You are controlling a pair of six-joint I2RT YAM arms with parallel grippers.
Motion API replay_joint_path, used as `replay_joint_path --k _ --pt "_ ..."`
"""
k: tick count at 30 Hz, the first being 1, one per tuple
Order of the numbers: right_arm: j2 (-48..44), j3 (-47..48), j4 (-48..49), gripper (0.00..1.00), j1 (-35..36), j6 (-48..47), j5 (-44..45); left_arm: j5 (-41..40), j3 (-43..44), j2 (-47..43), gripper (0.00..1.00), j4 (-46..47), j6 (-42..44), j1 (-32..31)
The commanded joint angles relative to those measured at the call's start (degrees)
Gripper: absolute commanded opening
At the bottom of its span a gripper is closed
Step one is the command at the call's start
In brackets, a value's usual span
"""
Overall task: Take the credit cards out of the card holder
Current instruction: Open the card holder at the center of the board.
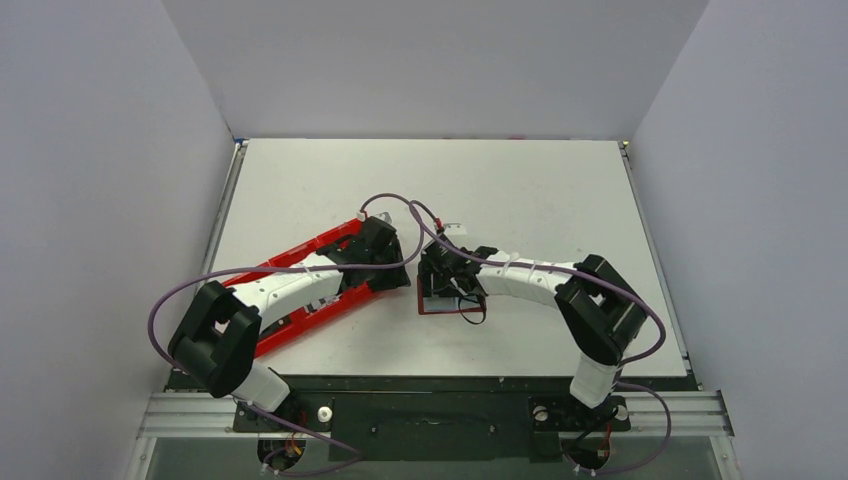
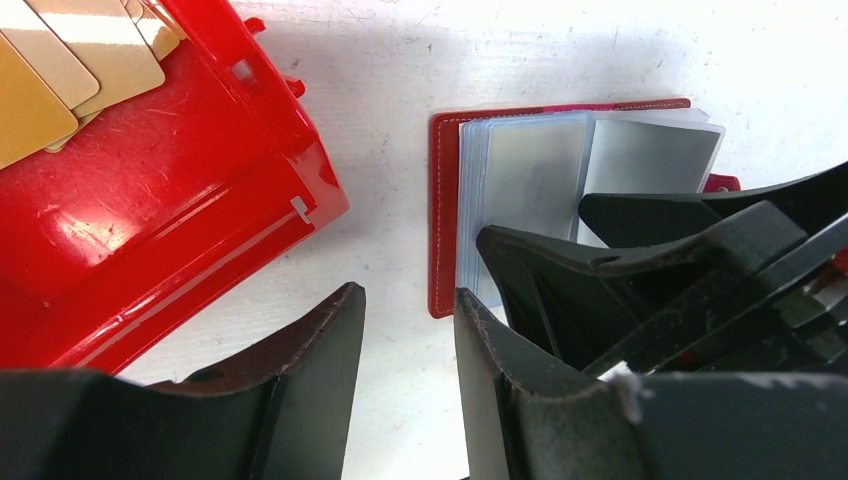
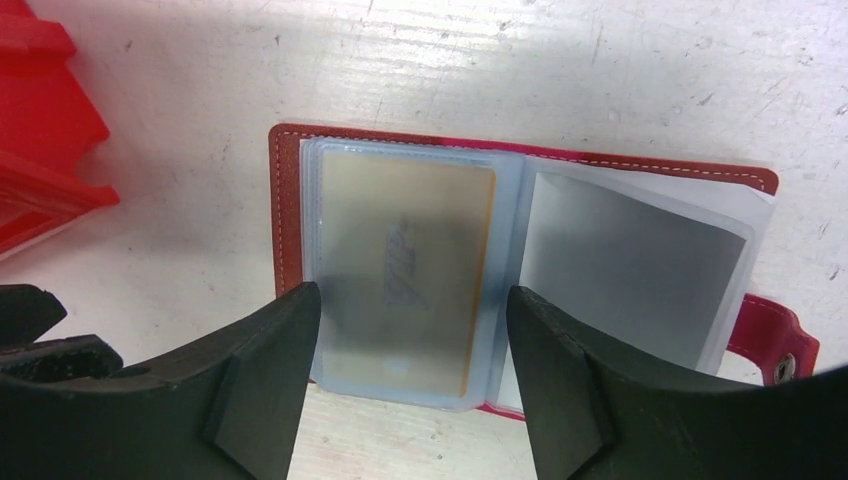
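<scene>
Hovering over the open card holder (image 3: 620, 250), the right gripper (image 3: 410, 305) has its jaws spread and grips nothing. Directly beneath it, between the 2 fingers, 1 gold-tan credit card (image 3: 405, 270) sits inside a cloudy pocket. Its long axis runs forward from the wrist, parallel to the fingers, so the jaws span its short width. The holder's other leaf looks empty and lies just outside the hand, with the strap tab (image 3: 775, 345) at its far corner. Which edge of the pocket is open cannot be told.

The left gripper (image 2: 408, 310) stands just beside the holder's outer stitched edge, jaws parted over bare table (image 2: 500, 50), holding nothing. The right arm is plainly the nearer one for this card. My guess is the left could pin the cover while the right works the card free.

Room is tight on that side. The red tray (image 2: 150, 230), already carrying several credit cards (image 2: 70, 70), lies near the left fingers, and both hands crowd the same edge. Ahead of the fingertips the table is open.
</scene>
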Motion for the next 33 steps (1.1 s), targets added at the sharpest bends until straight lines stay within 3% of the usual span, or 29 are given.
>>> replay_joint_path --k 1,16,22,26,33 --pt "-0.1 2.3 0.1 0.65 1.6 -0.8 3.0 -0.1 -0.3 -0.6 0.36 1.4 -0.6 0.3" --pt "5.3 7.1 -5.7 0.67 5.0 -1.6 8.4 -1.9 -1.0 -1.9 0.36 0.3 -1.8 0.7" --pt "6.3 6.9 -5.6 0.56 5.3 -1.3 8.1 -1.7 -1.4 -2.1 0.36 0.5 -1.8 0.8" --pt "4.9 5.4 -3.8 0.55 5.2 -1.4 7.0 -1.5 -1.6 -2.1 0.36 0.7 -1.9 0.7" --pt "1.1 1.6 3.1 0.48 3.9 -1.5 -0.5 -0.8 -1.4 -1.3 0.36 1.2 -1.7 0.8"
